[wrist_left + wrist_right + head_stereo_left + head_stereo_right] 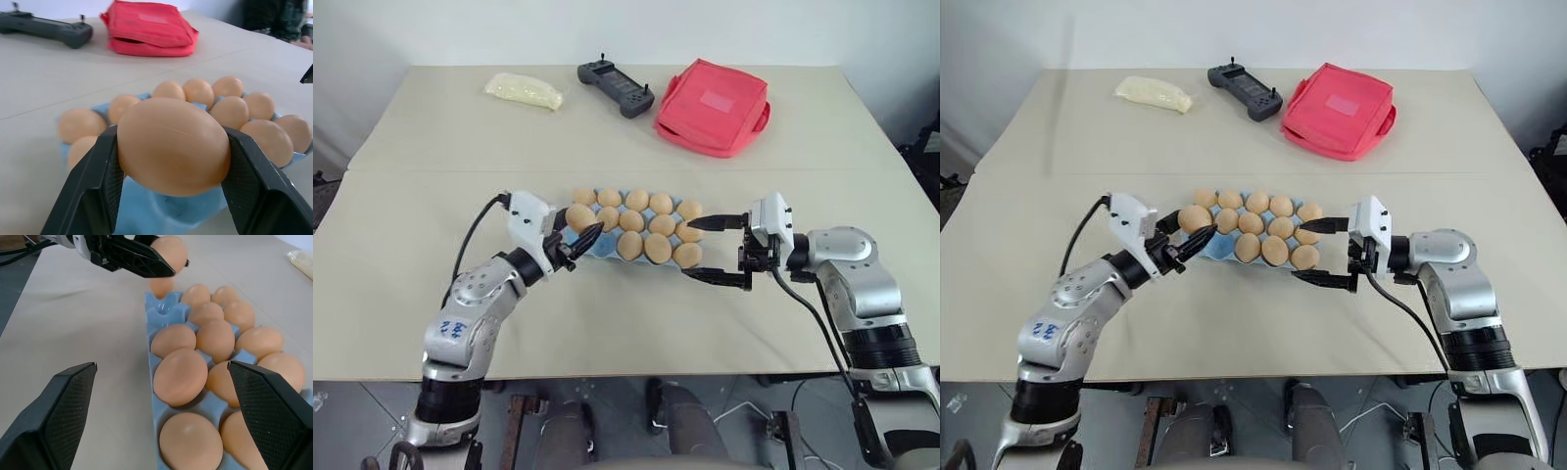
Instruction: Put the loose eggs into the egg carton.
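The light blue egg carton (604,248) lies mid-table with several tan-orange eggs (646,225) seated in its cups. My left gripper (581,231) is shut on one loose egg (173,144), holding it just above the carton's left end, where an unfilled cup (164,313) shows. My right gripper (689,250) is open at the carton's right end. One finger (717,222) reaches over the middle of that end and the other (717,278) lies along the near side. Nothing is gripped between them.
At the back of the table lie a red fabric pouch (713,106), a black handheld controller (615,87) and a pale yellow bag (523,90). The table's front edge (626,374) runs close below both arms.
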### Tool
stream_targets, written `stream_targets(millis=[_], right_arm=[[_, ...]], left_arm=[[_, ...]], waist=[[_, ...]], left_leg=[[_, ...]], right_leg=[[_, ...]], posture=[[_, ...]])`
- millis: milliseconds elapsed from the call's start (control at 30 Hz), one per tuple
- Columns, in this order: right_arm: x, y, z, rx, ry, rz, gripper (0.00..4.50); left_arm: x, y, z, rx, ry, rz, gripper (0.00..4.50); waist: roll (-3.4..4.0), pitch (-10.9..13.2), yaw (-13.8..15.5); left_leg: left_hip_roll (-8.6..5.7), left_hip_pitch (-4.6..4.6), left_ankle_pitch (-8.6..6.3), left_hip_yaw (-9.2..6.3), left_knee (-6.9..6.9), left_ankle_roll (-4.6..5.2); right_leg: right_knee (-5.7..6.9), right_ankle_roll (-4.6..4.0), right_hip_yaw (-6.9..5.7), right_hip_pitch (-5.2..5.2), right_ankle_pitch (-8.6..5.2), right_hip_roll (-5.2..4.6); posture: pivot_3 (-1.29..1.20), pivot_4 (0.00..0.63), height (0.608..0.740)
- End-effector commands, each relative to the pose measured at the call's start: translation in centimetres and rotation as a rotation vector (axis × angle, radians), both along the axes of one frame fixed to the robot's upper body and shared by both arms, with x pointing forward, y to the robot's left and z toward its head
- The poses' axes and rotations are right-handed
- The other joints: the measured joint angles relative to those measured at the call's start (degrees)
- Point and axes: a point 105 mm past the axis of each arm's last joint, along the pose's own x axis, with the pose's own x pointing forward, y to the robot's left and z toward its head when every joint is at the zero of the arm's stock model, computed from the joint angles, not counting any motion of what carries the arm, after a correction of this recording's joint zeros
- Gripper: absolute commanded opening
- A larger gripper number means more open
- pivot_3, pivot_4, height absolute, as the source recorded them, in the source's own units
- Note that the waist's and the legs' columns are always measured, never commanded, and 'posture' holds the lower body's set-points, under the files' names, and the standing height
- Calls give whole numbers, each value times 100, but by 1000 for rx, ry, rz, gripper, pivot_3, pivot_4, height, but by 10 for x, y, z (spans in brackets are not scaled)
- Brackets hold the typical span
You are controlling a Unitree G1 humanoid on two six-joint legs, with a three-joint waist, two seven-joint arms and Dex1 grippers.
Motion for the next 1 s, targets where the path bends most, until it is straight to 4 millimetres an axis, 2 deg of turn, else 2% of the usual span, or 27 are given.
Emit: stream_targets(millis=[33, 100, 133, 267, 367, 533, 767, 1000], right_arm=[[-5, -5, 15, 19, -56, -23, 4500], [-6, -7, 15, 19, -55, -35, 4500], [-6, -8, 15, 18, -55, -39, 4500], [-7, -9, 14, 18, -53, -47, 4500], [-5, -7, 14, 20, -52, -45, 4500], [-2, -4, 15, 28, -55, -35, 4500], [4, -1, 14, 28, -49, -7, 4500], [10, 5, 15, 32, -57, 23, 4500]], left_arm=[[5, -5, 7, 10, -44, -15, 2409], [5, -7, 9, 6, -58, -17, 3103], [5, -8, 10, 5, -60, -20, 3254], [3, -10, 11, -17, -48, -36, 4478], [-2, -7, 16, -28, -52, -53, 4478], [-12, 18, 24, 3, -67, 16, 4478], [-42, 98, 15, 89, -71, 194, 4478], [-71, 139, -5, 125, 8, 297, 4478]], waist=[[0, 0, -2], [0, 0, 0], [0, 0, 4], [0, 0, 6], [0, 0, 4], [0, 0, -14], [0, 0, -14], [0, 0, 6]], left_leg=[[0, 1, 0, -1, 0, 0], [1, 1, 0, -1, 0, 0], [1, 0, 0, -1, 0, 0], [-1, 0, 0, -1, 2, 2], [0, 0, 0, -1, 1, 2], [2, 1, 1, -2, 0, 2], [7, 5, 0, -1, -1, 0], [3, 2, -2, -2, -2, 2]], right_leg=[[2, 0, 0, 0, 0, 0], [1, 0, 1, 0, 0, 1], [1, 0, 0, 0, 0, 1], [0, 1, 1, 1, 1, -2], [0, 2, 1, 2, 1, 0], [2, 1, 2, 1, 1, 3], [4, -5, 1, -1, -3, 5], [-3, -7, -5, -1, -4, -11]], posture=[[0, 150, 740], [0, 150, 740], [0, 150, 740], [0, 150, 740], [0, 150, 740], [0, 150, 740], [0, 150, 740], [0, 150, 740]])
